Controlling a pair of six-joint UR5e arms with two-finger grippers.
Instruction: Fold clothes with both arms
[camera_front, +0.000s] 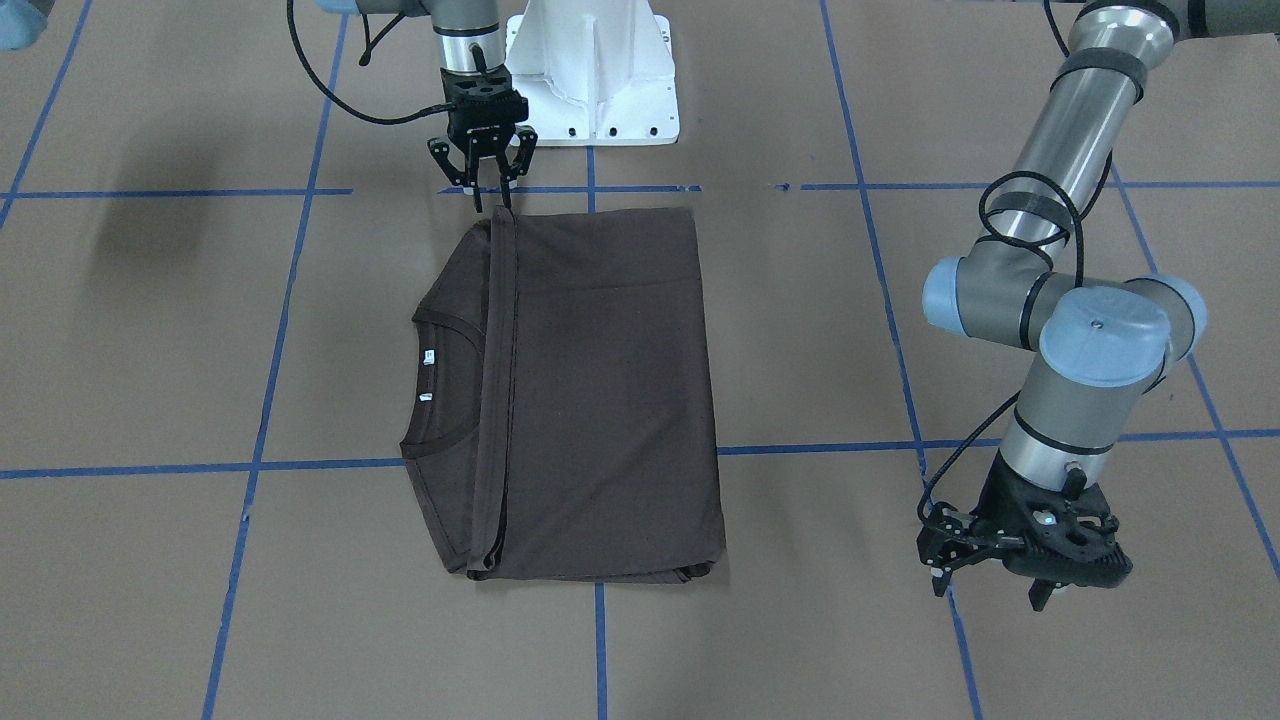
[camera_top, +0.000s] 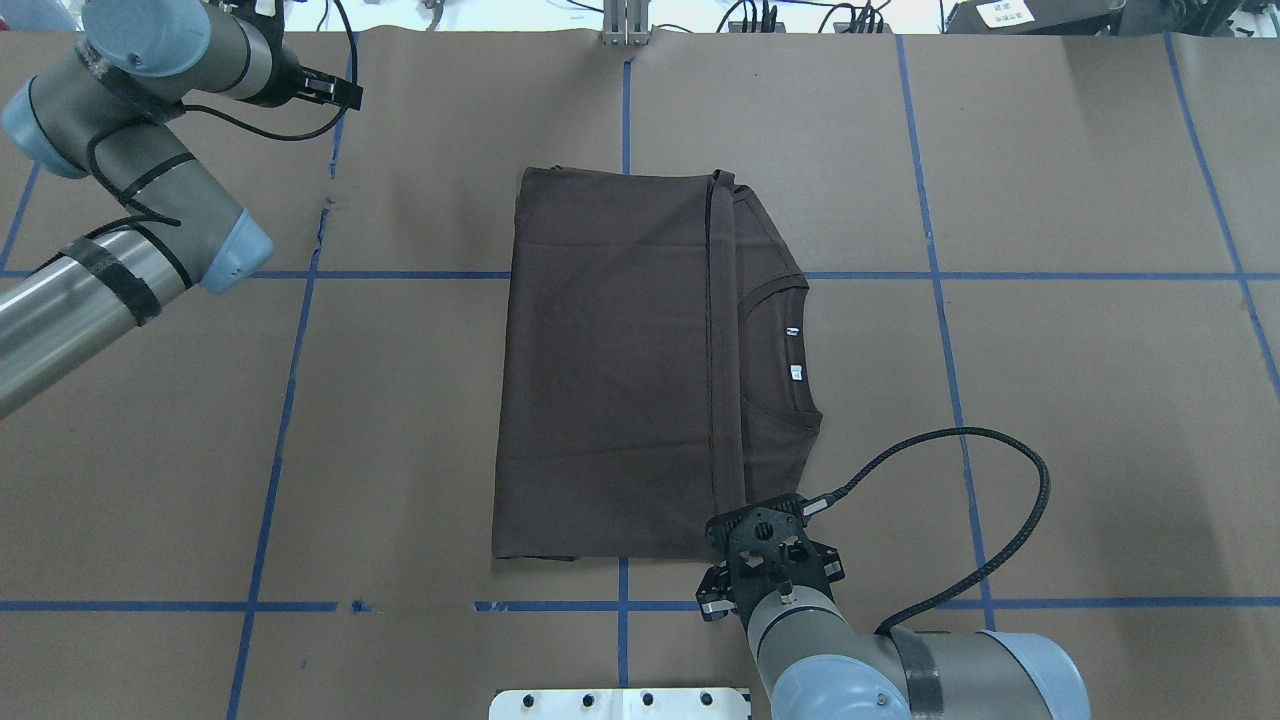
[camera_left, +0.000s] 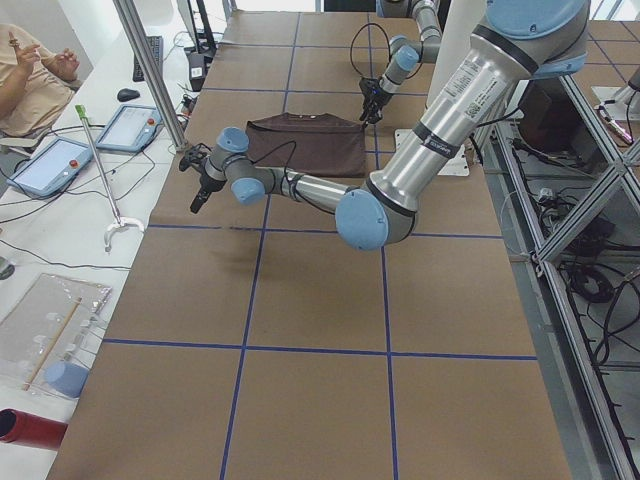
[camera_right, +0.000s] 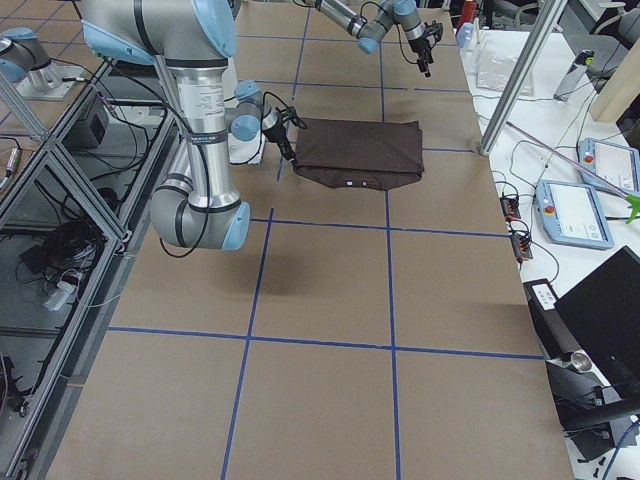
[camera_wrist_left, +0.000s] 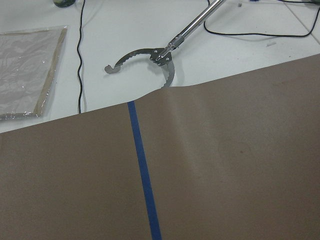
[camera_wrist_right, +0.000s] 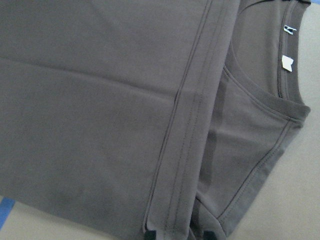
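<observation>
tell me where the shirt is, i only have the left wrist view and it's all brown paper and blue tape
Observer: The T-shirt lies folded flat at the table's middle. The left gripper hangs open over bare paper, well off to the shirt's side.
Operator: is the right gripper holding it
Observer: No. The right gripper is partly open, with its fingertips either side of the stitched hem at the shirt's corner nearest the robot.
Operator: which side is the neck on
Observer: The collar, with its white neck tag, lies uncovered on the robot's right side of the fold.
</observation>
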